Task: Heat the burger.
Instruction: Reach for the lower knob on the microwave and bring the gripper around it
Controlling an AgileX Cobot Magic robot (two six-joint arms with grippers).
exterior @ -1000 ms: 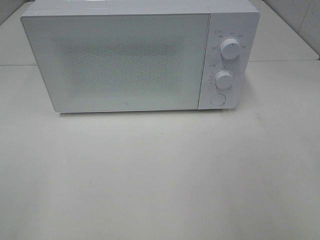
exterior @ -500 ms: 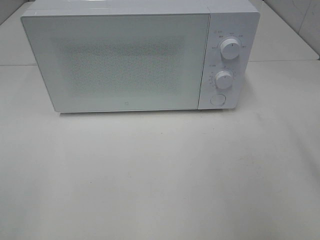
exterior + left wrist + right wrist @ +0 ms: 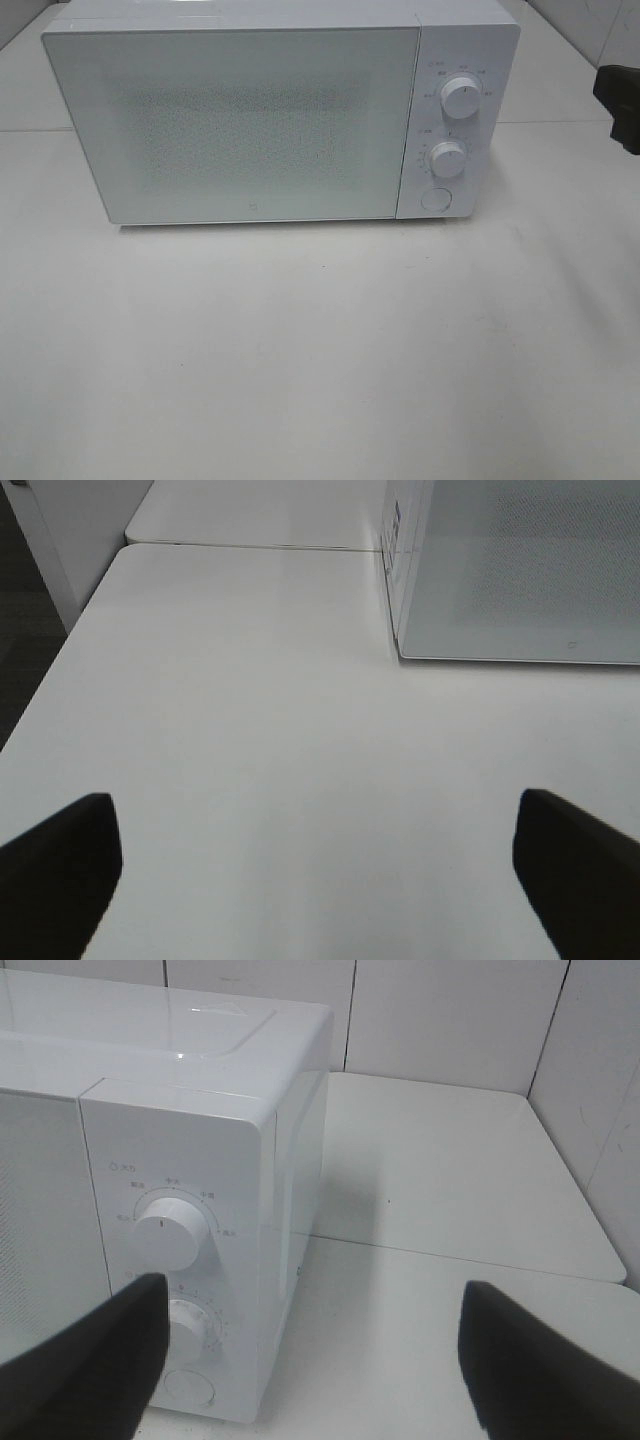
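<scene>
A white table carries a white microwave, door shut. The right gripper hangs wide-fingered near its upper dial; the left gripper spreads wide above the tabletop. The burger's whereabouts cannot be told.

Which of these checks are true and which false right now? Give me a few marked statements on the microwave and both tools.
1. The microwave door is shut. True.
2. A burger sits in front of the microwave. False: no burger shows in any view.
3. The left tool is open and holds nothing. True.
4. The panel has an upper knob and a lower knob above a round button. True.
5. The right tool is shut on the upper knob. False: it is open and off to the microwave's right, touching nothing.
</scene>
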